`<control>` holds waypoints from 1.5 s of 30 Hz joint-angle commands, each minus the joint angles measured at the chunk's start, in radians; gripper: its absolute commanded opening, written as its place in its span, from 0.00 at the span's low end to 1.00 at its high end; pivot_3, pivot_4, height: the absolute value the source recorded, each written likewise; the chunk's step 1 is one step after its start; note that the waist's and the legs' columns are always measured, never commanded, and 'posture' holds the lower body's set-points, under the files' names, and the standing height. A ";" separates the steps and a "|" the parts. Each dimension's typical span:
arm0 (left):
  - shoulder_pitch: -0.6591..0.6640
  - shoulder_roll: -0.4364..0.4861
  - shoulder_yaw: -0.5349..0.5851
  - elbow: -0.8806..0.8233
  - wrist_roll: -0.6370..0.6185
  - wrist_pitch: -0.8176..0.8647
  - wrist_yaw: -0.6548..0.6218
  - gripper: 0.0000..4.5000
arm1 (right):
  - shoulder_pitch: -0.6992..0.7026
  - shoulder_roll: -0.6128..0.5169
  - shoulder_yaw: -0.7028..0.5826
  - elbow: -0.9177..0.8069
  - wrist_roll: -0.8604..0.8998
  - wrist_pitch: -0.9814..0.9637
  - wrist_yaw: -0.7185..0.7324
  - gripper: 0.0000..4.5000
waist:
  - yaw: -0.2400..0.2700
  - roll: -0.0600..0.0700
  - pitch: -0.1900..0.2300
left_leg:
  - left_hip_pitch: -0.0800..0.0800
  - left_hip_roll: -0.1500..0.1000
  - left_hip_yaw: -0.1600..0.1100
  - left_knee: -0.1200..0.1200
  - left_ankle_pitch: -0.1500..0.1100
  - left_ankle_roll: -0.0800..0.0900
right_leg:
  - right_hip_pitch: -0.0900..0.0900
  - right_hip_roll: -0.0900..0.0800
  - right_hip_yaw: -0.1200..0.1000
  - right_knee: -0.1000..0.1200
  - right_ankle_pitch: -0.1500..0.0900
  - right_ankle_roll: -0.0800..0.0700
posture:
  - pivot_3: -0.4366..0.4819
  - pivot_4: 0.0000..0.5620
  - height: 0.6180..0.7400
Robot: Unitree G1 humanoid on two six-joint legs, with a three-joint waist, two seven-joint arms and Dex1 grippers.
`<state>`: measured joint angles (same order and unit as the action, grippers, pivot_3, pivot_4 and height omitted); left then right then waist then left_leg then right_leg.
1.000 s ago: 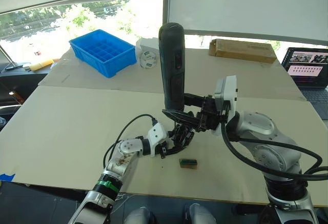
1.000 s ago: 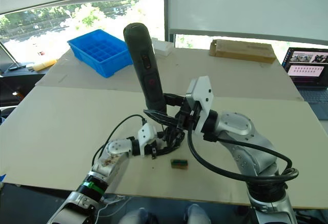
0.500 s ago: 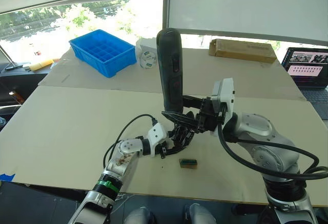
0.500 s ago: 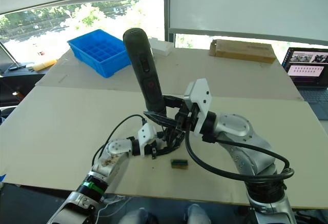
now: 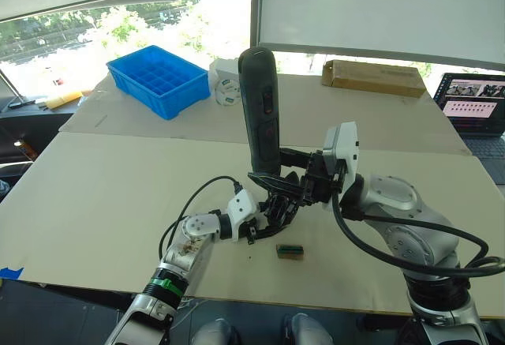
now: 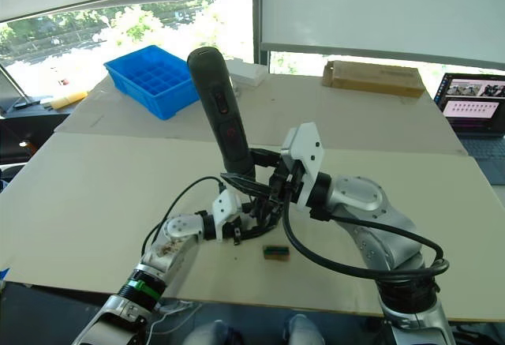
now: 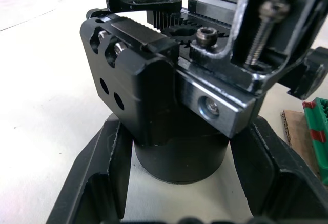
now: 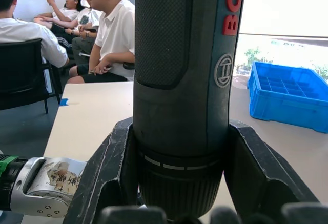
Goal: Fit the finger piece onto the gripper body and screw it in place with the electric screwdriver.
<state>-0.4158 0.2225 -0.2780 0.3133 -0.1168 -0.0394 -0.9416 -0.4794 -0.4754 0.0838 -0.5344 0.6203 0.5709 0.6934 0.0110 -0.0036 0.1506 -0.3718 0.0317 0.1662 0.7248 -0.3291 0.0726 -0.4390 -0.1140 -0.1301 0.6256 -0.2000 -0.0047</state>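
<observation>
Finger piece & the bit tip can't be made out, lost among black parts mid-table. Right gripper [image 8: 179, 203] is clamped round the electric screwdriver [image 5: 260, 108], black w/ red marks, standing near upright over the gripper body [image 7: 179, 147]. Left gripper [image 7: 179, 183] grips that squat black cylinder's base on the table [image 5: 102, 195].

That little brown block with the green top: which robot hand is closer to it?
Left. The left gripper sits just beside the small green-topped brown block, clamping the black cylindrical gripper body. The right gripper is higher, holding the black electric screwdriver.
</observation>
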 commanded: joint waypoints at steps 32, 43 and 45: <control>0.026 0.004 -0.026 -0.014 0.011 0.048 -0.005 0.50 | 0.111 0.036 -0.016 0.024 -0.062 -0.111 -0.026 0.43 | 0.000 0.000 0.000 | 0.000 0.000 0.000 0.000 0.000 0.000 | 0.000 0.000 0.000 0.000 0.000 0.000 | 0.48 0.27 1.00; 0.039 0.008 -0.024 -0.026 0.002 0.058 -0.007 0.50 | 0.194 0.033 -0.004 0.027 -0.096 -0.160 -0.061 0.43 | 0.000 0.000 -0.001 | 0.002 0.000 0.000 0.000 0.000 0.000 | 0.001 0.000 0.001 0.000 0.000 0.000 | 0.48 0.27 1.00; 0.043 0.010 -0.027 -0.028 0.003 0.059 -0.010 0.50 | 0.195 0.025 0.005 0.021 -0.098 -0.155 -0.063 0.43 | -0.001 0.000 -0.001 | 0.002 0.000 0.000 -0.001 0.000 0.000 | 0.001 0.000 0.002 0.000 0.000 0.000 | 0.48 0.27 1.00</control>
<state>-0.4053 0.2254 -0.2783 0.2862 -0.1186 -0.0055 -0.9315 -0.3043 -0.4353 0.0770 -0.5385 0.5694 0.3864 0.6440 0.0104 -0.0033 0.1497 -0.3698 0.0319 0.1662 0.7242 -0.3292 0.0725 -0.4376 -0.1138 -0.1285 0.6256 -0.2002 -0.0046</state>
